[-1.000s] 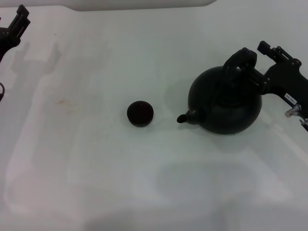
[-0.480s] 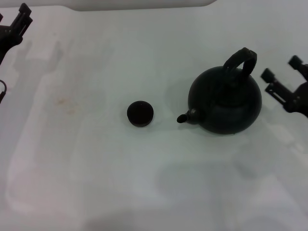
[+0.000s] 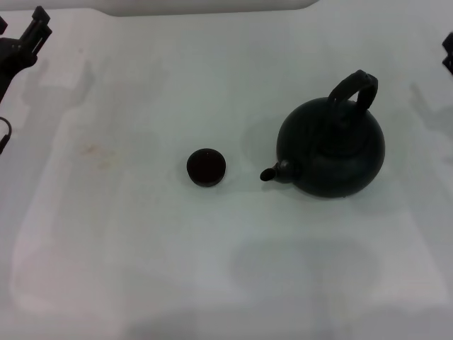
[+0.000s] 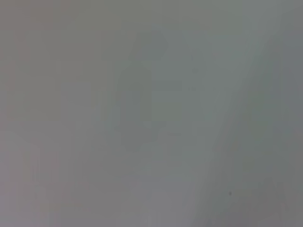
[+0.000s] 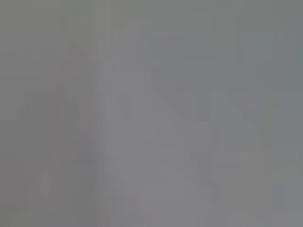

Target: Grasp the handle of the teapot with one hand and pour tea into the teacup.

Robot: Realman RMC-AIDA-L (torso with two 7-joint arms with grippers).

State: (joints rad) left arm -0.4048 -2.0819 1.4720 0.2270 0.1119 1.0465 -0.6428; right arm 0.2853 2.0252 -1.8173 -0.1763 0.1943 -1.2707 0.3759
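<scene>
In the head view the round matte black teapot (image 3: 331, 152) stands upright on the white table (image 3: 212, 276), right of the middle. Its short spout (image 3: 268, 174) points left toward the teacup (image 3: 206, 167), a tiny dark cup about a spout's reach away from it. The arched black handle (image 3: 355, 88) rises over the pot's far right side, and nothing holds it. My right gripper (image 3: 448, 54) shows only as a black sliver at the far right edge, well clear of the pot. My left gripper (image 3: 30, 34) is parked at the far left corner. Both wrist views show only blank grey surface.
A faint brownish stain (image 3: 90, 150) marks the table left of the cup. A white raised edge (image 3: 205, 7) runs along the back of the table.
My right gripper was at the handle one second ago, then let go and drew back to the right and away; now it is almost out of view. The teapot, the cup and the left arm have not moved.
</scene>
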